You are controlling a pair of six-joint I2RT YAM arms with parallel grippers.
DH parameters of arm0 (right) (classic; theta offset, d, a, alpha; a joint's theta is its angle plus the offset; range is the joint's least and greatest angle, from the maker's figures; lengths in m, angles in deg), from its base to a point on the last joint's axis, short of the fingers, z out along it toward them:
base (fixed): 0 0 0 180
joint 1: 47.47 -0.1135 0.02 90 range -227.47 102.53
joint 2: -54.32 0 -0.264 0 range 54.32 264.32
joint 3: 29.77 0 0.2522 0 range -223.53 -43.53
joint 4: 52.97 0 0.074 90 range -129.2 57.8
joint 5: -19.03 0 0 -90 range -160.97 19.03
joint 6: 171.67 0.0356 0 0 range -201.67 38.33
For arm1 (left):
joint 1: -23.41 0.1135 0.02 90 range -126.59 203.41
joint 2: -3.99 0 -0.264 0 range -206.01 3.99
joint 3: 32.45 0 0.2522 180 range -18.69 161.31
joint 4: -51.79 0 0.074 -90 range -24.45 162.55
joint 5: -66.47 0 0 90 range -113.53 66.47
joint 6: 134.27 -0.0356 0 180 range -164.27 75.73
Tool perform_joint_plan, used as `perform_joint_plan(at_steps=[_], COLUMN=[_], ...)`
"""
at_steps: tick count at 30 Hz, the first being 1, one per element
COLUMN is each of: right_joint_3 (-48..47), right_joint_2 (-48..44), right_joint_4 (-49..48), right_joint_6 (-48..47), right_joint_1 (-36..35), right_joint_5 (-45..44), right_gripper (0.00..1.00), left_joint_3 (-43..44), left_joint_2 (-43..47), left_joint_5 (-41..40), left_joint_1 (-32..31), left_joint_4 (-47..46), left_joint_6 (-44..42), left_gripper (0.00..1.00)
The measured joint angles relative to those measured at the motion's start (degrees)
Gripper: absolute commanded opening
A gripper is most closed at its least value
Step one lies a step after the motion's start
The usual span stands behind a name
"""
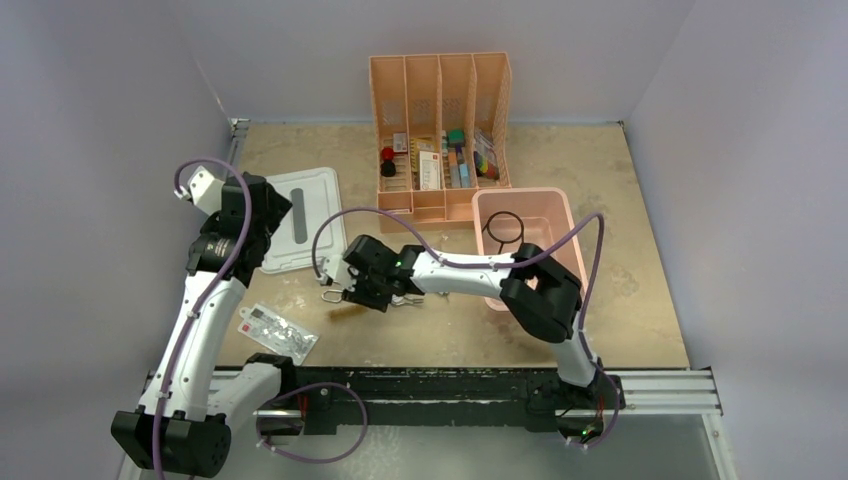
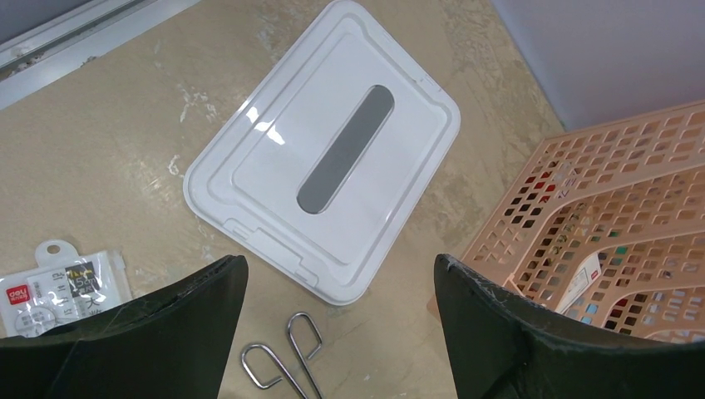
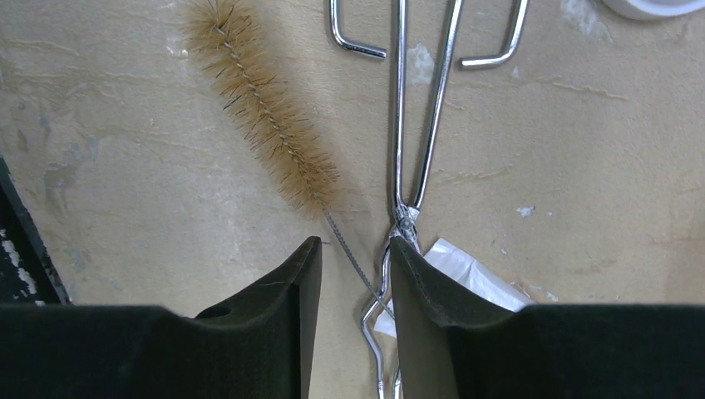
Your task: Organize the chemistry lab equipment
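Steel scissor-like tongs [image 3: 416, 125]: thin bright wire, 2 loop handles at one end, arms meeting at a twisted pivot, wavy tips; lie flat on the tan table [image 3: 582, 166], tip end running between the parted fingers of the right gripper [image 3: 356, 249]. Brown bristle brush [image 3: 262, 104]: tan bristles on a twisted wire stem; lies flat just beside the tongs, slanted, stem reaching toward the pivot. Clear packet [image 3: 465, 266]: whitish, crumpled, just beside the pivot, partly hidden by 1 finger. Black wire ring on rod [image 1: 503, 226]: rests inside the pink bin [image 1: 560, 205], well apart from the others.
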Motion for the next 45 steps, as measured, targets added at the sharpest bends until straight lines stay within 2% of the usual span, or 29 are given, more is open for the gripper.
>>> perform_joint_plan(at_steps=[8,11,19,30,39,45], right_joint_3=[-1.46,-2.08,-2.86,-2.75,-0.02,-1.29], right_joint_2=[3.34,3.43,4.09,2.08,-17.9,-26.25], right_joint_4=[1.22,1.7,3.8,4.79,2.16,4.31], right_joint_6=[-3.5,-4.0,-4.63,-3.8,1.95,8.61], right_joint_1=[-0.17,-0.26,-0.7,-0.83,-0.55,2.73], right_joint_5=[0.68,1.66,4.17,4.66,4.31,-1.46], right_gripper=[0.37,0.3,0.0,0.0,0.0,0.0], left_joint_3=[0.0,0.02,0.02,2.16,7.21,7.89], left_joint_2=[-0.2,-0.57,-0.98,-0.98,-0.68,0.24], left_joint_5=[1.09,1.53,2.69,2.97,2.47,2.32], left_joint_1=[0.0,0.0,0.0,0.0,0.0,0.0], left_joint_4=[0.31,0.31,0.28,0.44,0.72,0.52], left_joint_6=[0.02,0.0,-0.02,-0.74,-1.77,-1.73], left_gripper=[0.82,0.82,0.82,0.82,0.82,0.81])
